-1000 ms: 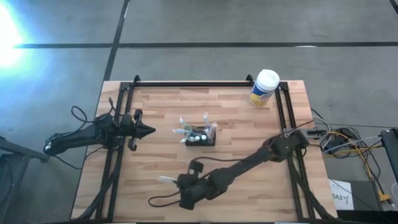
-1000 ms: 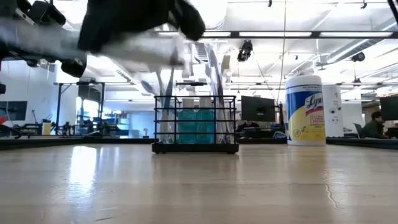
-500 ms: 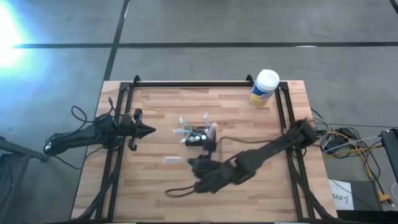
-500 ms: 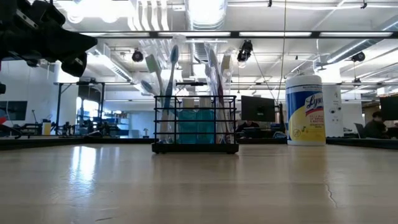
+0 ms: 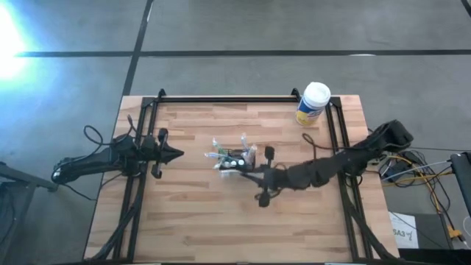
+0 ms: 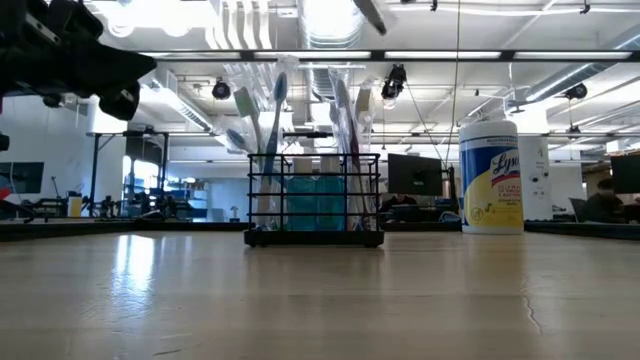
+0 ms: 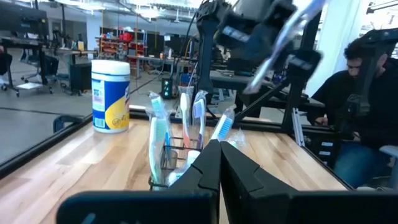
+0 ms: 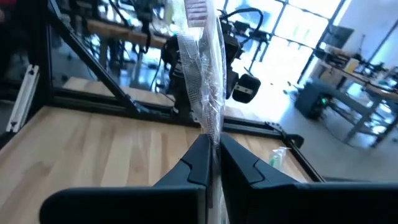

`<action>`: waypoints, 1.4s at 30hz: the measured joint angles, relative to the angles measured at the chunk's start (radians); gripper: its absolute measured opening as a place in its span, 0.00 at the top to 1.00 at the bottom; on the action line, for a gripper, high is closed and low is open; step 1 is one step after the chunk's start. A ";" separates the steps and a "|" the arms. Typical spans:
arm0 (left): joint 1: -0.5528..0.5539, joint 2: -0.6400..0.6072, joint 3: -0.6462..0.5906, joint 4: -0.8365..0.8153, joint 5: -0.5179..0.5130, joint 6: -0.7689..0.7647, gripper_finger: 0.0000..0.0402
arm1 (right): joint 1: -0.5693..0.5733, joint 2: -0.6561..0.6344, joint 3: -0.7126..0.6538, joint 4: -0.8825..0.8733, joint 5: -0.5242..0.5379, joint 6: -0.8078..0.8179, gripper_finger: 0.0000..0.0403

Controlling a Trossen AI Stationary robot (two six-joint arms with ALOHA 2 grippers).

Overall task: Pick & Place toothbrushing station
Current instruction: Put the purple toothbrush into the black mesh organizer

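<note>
Wrapped toothbrush [image 8: 202, 68] clenched in my right hand [image 5: 246, 171] hangs just beside the toothbrushing station [image 5: 235, 160] near mid-tabletop; left hand [image 5: 175, 154] waits, closed, farther off.

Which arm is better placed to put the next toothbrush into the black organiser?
Right. The right gripper is shut on a wrapped toothbrush and, in the high view, sits right by the organiser. The left gripper is shut, empty, at the table's left side.

The yellow canister [image 6: 490, 178] label reads "Lys", cut off.
</note>
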 joint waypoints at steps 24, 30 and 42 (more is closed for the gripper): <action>-0.001 0.542 0.320 0.164 -0.013 0.069 0.98 | -0.085 -0.071 -0.419 0.623 -0.140 -0.186 0.97; -0.001 0.819 0.457 0.272 -0.024 0.157 0.88 | -0.125 -0.099 -0.447 0.628 -0.139 -0.185 0.97; -0.042 1.163 0.682 0.411 0.147 0.263 0.60 | -0.203 -0.122 -0.483 0.641 -0.218 -0.156 0.97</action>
